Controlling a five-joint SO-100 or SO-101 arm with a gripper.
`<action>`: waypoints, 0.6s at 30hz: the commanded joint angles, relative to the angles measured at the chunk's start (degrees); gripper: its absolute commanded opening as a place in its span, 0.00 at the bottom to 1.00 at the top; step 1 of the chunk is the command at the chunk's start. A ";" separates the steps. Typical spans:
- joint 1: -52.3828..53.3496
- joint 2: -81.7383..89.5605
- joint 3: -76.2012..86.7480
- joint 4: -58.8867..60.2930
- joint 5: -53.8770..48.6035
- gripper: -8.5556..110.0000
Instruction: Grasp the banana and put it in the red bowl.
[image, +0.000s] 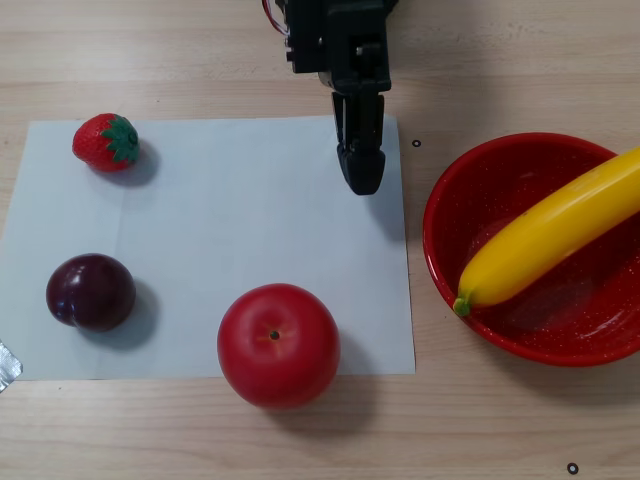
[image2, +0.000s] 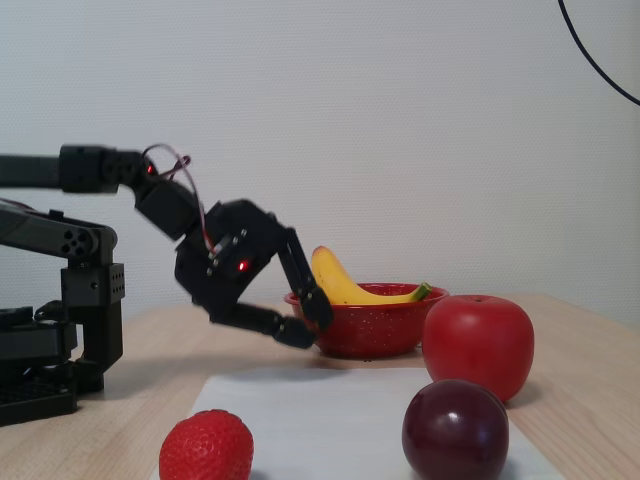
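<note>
Nearest the fixed camera, a strawberry (image2: 206, 446) and a dark plum (image2: 455, 430) are seen on a white paper sheet (image2: 320, 420), with a red apple (image2: 477, 343) just behind the plum. Beyond them the gripper (image2: 310, 325) is held low over a corner of the paper sheet, just beside the near-left wall of the red bowl (image2: 365, 325) as that view shows it. Nothing is held in the jaws; whether they are pressed fully together cannot be told, since one finger hides the other in the other view and only a narrow gap is suggested from the side.

The relation that matters is this: the banana (image: 555, 228) lies to the right of the gripper (image: 361, 180) in the other view, well clear of it, already resting inside the red bowl (image: 470, 180). Its long axis is set diagonally across the bowl, the green stem tip up at the near rim and the opposite end propped up over the far rim and past the frame edge. In the fixed view the raised end of the banana (image2: 335, 278) is seen standing above the rim.

The banana looks glossy, smooth and evenly yellow, curved gently. The placement is judged done; only a clear retreat of the arm appears to be left.
</note>
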 joint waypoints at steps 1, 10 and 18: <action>-0.70 4.22 0.09 -5.27 0.79 0.07; -0.35 10.72 11.07 -7.38 -0.62 0.07; -0.62 15.82 11.16 10.99 -5.01 0.07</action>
